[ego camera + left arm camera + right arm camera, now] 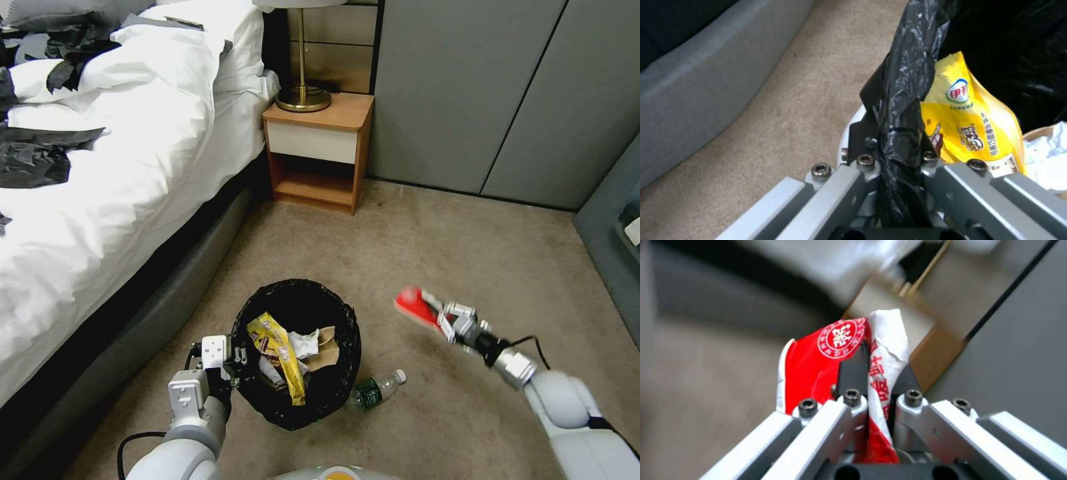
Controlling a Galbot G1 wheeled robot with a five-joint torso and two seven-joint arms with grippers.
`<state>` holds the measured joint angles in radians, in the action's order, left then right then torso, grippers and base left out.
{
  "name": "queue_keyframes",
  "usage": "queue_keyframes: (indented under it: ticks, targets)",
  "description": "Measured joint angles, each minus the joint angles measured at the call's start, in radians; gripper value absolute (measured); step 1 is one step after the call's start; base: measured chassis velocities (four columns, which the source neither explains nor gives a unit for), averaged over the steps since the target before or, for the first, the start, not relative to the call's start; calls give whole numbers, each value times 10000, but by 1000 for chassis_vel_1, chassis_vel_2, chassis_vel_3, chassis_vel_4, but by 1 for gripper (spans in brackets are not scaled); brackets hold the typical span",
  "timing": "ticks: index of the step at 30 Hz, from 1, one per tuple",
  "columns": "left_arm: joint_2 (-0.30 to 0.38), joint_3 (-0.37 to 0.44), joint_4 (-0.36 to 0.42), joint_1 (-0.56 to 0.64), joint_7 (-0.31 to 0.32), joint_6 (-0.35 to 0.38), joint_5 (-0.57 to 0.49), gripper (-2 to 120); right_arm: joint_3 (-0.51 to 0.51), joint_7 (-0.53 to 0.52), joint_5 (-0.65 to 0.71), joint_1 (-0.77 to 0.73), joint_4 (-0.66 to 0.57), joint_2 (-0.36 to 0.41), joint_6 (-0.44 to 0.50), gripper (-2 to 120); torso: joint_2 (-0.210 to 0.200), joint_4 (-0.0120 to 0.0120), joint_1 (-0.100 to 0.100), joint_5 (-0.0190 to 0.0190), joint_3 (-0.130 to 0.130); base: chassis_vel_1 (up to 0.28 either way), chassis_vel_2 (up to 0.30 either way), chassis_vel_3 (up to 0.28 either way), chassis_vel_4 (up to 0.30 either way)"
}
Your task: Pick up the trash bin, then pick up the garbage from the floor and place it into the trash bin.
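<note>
Head view has the left gripper (235,357) pinching the trash bin's (333,393) crinkly black liner rim. Right gripper (437,315) clamps a crumpled red packet (415,307) over open carpet (433,240); a clear bottle (377,389) touches the bin's base.

the clear bottle (375,390) lies on the carpet beside the trash bin (297,353); the lamp (303,67) shade is cut off at the frame's top edge.

L hand (235,357) clamped low, R hand (433,315) clamped — arm outstretched
</note>
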<state>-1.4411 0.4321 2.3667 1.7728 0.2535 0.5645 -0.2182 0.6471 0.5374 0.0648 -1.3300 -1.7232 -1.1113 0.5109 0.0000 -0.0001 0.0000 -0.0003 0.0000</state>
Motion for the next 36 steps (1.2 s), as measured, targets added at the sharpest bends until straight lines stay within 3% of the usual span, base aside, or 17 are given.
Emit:
queue_keyframes:
  ticks: [3,6,7,12,20,23,36]
  targets:
    - [14,-6,8,0,0,14,-15,0,-152,-565,945,-112,-1406,214,-464,0,0,1,0,-3,-1,0,0,0,0]
    - [3,-46,8,-23,-6,34,-19,0,-1064,-1520,1759,-177,-2636,418,-786,0,0,1,0,-1,-1,0,0,0,0]
    - [3,-46,8,-23,-6,34,-19,0,-1064,-1520,1759,-177,-2636,418,-786,0,0,1,0,-1,-1,0,0,0,0]
    - [-11,-66,10,-32,-8,80,-20,0,-3007,-2446,1703,-335,-3617,541,-1256,0,0,1,0,2,-1,0,0,0,0]
    - [-26,-96,97,57,-13,90,-1,0,-5564,-3146,574,110,-3094,775,-1664,0,0,1,0,2,0,0,0,0,0]
    - [-49,-99,109,76,-15,90,26,0,-6066,-3256,395,380,-2736,909,-1819,0,0,1,0,2,-1,0,0,0,0]
    - [-160,-181,108,41,-18,89,117,0,-6896,-3362,122,995,-1393,974,-2018,0,0,0,0,3,0,0,0,0,0]
